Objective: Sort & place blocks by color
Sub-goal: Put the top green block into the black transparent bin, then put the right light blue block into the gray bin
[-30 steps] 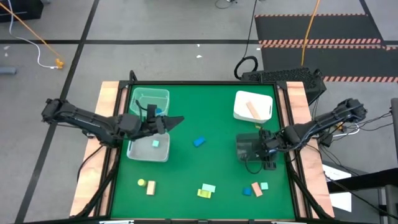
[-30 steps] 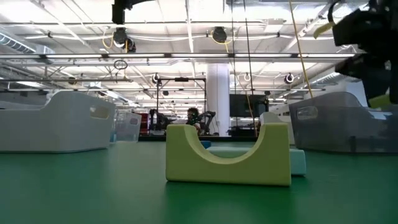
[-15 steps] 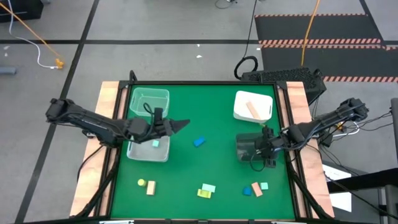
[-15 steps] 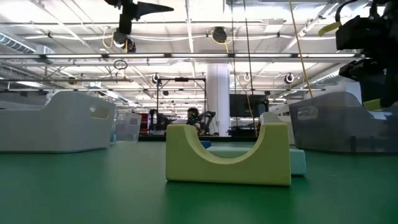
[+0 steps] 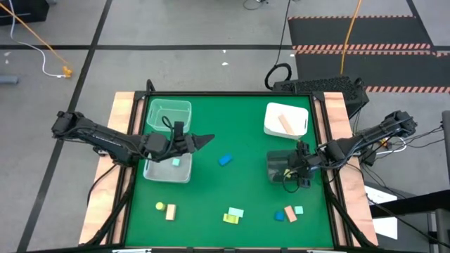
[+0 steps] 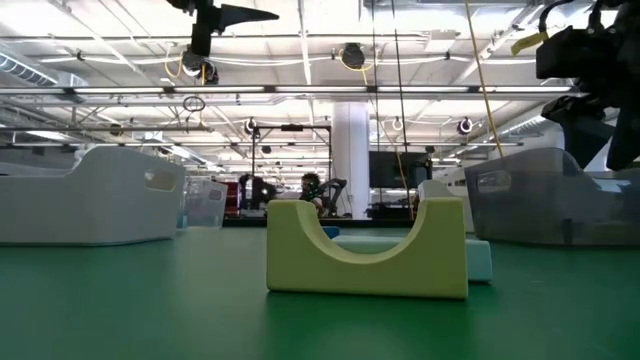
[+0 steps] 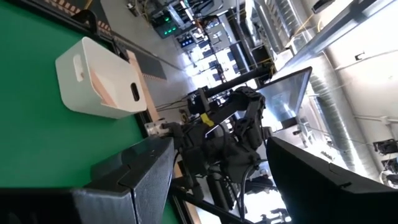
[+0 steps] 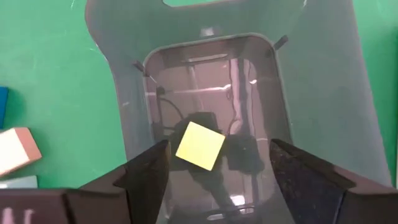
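now the right claw (image 8: 214,163) hangs spread wide over the dark tray (image 8: 323,93), yellow block (image 8: 199,145) inside.

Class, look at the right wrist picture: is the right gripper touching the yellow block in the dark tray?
Apart. The right wrist view shows the yellow block inside the dark tray, between the right gripper's spread fingers with gaps on both sides.

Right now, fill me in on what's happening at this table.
Two robot arms are sorting blocks by color into trays. The right hand hangs open over the dark tray, with a yellow-green block inside it, apparently just let go. The left hand is open and empty, held above the table beside the clear trays. A tan block lies in the white tray. Several blocks are left on the green mat, among them a blue one mid-table.
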